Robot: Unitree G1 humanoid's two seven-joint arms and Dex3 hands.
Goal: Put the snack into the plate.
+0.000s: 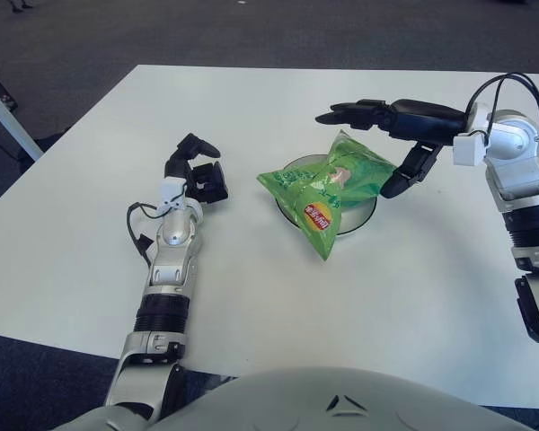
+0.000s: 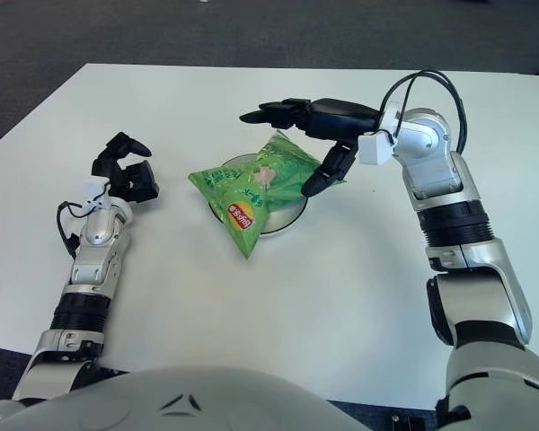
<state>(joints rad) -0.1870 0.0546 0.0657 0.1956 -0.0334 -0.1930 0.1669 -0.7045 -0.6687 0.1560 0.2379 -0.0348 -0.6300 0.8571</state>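
Right hand (image 1: 391,135) is hovering released, fingers spread, just above one green snack bag (image 1: 323,184). The bag is lying across one plate (image 1: 359,214) on the tabletop (image 1: 251,296). Left hand (image 1: 196,171) is resting idle, loosely curled, grasping nothing.

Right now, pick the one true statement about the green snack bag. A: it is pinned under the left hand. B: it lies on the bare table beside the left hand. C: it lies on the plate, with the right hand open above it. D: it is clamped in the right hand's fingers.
C: the green snack bag lies on the plate, and the right hand hangs above it with fingers spread, apart from the bag; the left hand is off to the side.
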